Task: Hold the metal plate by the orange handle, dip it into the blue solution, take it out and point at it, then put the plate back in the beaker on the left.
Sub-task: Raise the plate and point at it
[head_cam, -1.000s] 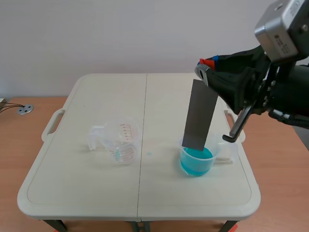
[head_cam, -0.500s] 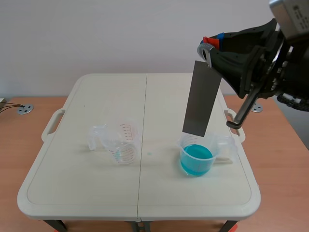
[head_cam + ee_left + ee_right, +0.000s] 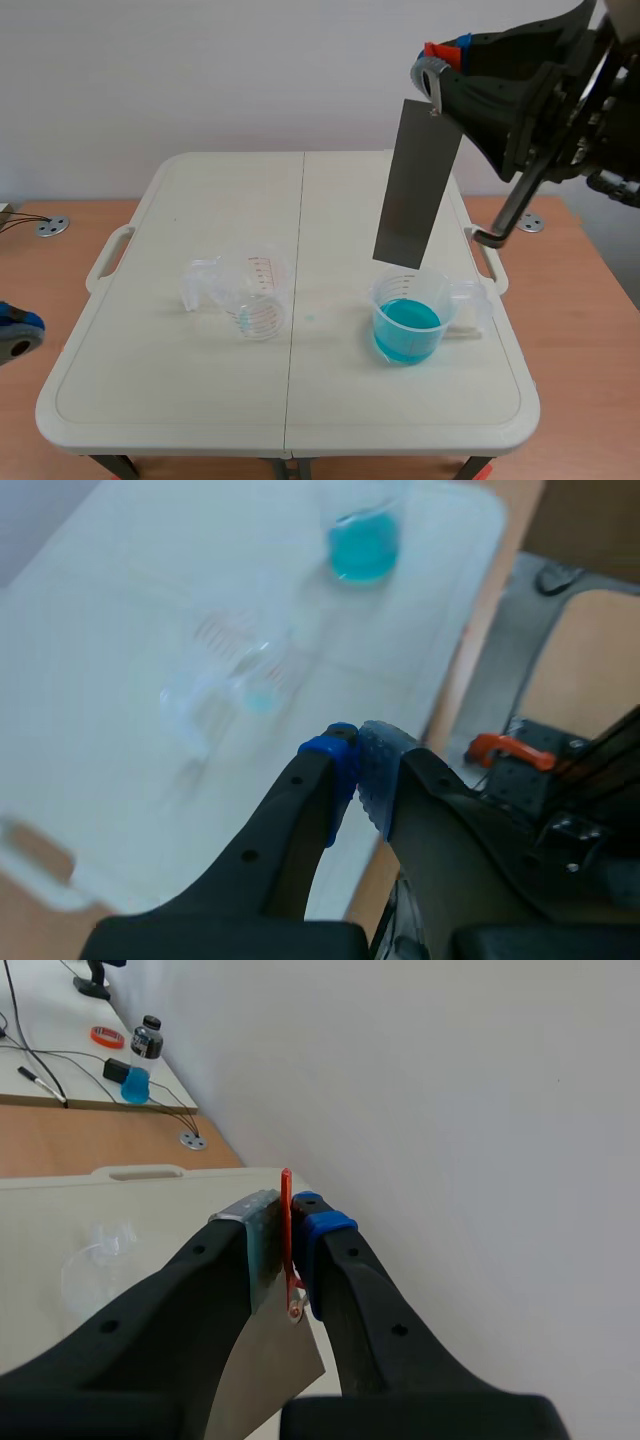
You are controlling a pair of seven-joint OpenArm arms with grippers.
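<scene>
Item: metal plate (image 3: 417,185), 1 off, hanging slightly tilted, clear of the liquid, lower edge just above blue-solution beaker (image 3: 408,318); prob. so drips fall back in. Grip: right tool (image 3: 285,1225) pinches orange handle (image 3: 288,1240) at top, pads away from wet end. Other: left tool (image 3: 355,755) pressed together, empty, low by worktop (image 3: 160,400) left edge; suits pointing. Beakers: 2, incl. clear beaker (image 3: 250,293) on left. Tools: 2.
</scene>
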